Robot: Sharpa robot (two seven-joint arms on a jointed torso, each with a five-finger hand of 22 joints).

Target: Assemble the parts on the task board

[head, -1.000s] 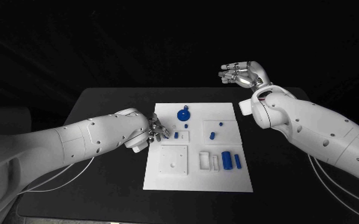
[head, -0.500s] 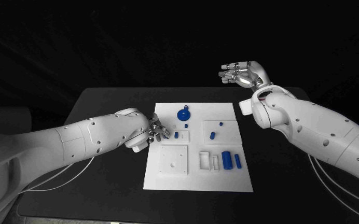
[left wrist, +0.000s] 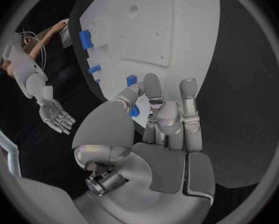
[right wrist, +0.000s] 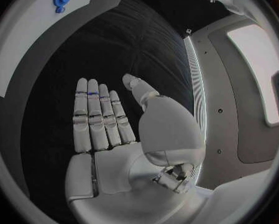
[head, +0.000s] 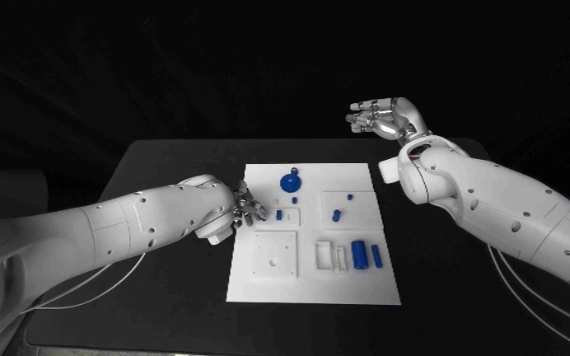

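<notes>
The left hand (head: 242,208) sits low at the left edge of the white task board (head: 357,288), just left of centre in the head view, its arm slanting in from the lower left – in the left wrist view its fingers (left wrist: 153,92) curl down toward a small blue part (left wrist: 132,80) on the board, though whether they grip it I cannot tell. The right hand (head: 382,117) is raised in the upper right of the head view, showing just above the table's far edge – palm flat, fingers (right wrist: 96,115) straight and side by side, holding nothing. More blue parts lie on the board, among them a round piece (head: 290,181) near its top edge.
</notes>
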